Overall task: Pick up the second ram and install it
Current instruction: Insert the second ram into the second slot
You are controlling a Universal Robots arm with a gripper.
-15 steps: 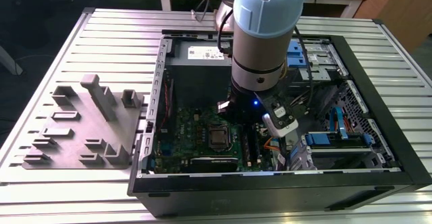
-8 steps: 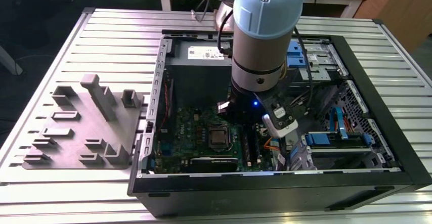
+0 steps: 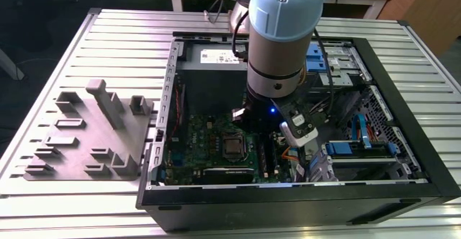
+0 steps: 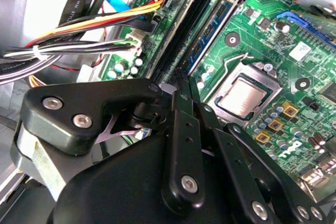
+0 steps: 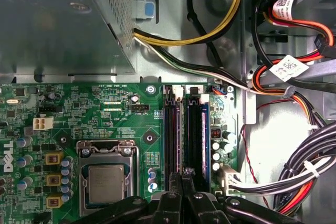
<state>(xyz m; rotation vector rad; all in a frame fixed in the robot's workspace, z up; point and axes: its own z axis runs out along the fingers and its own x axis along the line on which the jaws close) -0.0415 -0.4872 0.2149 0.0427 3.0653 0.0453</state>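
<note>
My gripper [image 5: 181,174] is down inside the open computer case [image 3: 403,115], over the row of memory slots [image 5: 171,129] on the green motherboard [image 5: 79,103]. Its fingers are shut, their thin tips pressed together just above the black slots [image 4: 178,30]. Nothing shows between the tips in both wrist views. A thin blue-green board [image 4: 210,38] stands on edge in the row right beside the black slots; I cannot tell if it is the second ram. In the exterior view the arm [image 3: 277,45] stands upright over the slots and covers only their far end.
The processor socket [image 5: 105,182] lies close beside the slots. Cable bundles [image 5: 299,171] hang on their other side. The grey power supply box [image 5: 52,24] is near one end of the slots. A grey fixture block [image 3: 86,136] sits on the slatted table at the exterior view's left.
</note>
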